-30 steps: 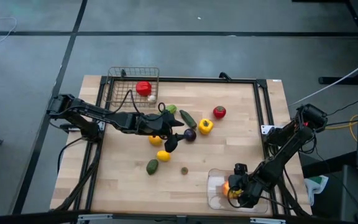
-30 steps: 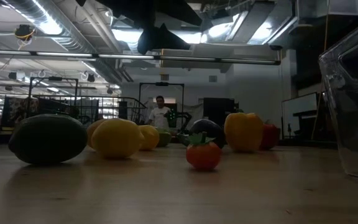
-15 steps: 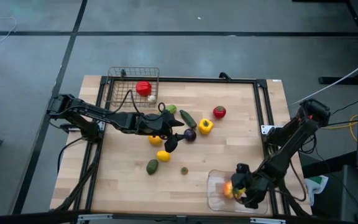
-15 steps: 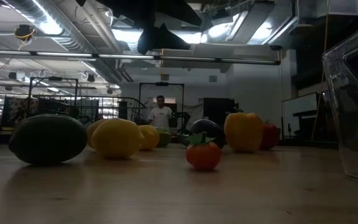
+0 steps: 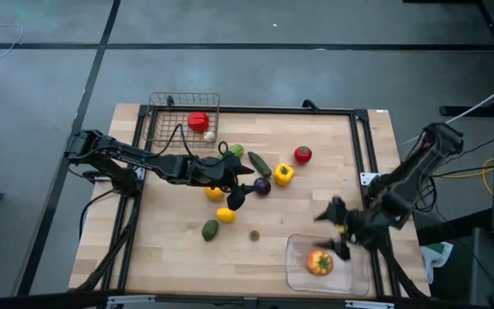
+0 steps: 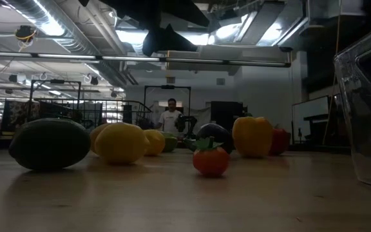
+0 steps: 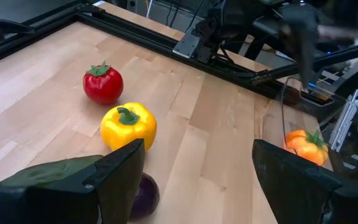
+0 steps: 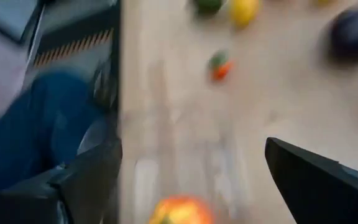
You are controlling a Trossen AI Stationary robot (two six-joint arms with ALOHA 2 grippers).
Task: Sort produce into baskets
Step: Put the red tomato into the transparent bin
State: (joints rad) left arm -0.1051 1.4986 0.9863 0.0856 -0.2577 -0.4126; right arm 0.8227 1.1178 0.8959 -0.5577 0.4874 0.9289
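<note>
Orange pepper (image 5: 319, 263) sits alone in your clear tray (image 5: 354, 276) at the bench's (image 5: 178, 249) near right corner.
Your right tool (image 5: 340, 230) is moving up and away from the tray, open, holding nothing; your left tool (image 5: 238, 184) is open and empty mid-bench, over the purple fruit (image 5: 262, 185) beside the yellow pepper (image 5: 284, 174). A red one (image 5: 198, 122) lies in the wire basket (image 5: 163, 111).

Even overhead light keeps the high view clear, with soft shadows on the wooden surface (image 5: 178, 249). The low view is dim and backlit by bright ceiling lamps (image 6: 50, 27), so the produce shows dark. The right wrist view is heavily motion-blurred; the left wrist view is sharp.
</note>
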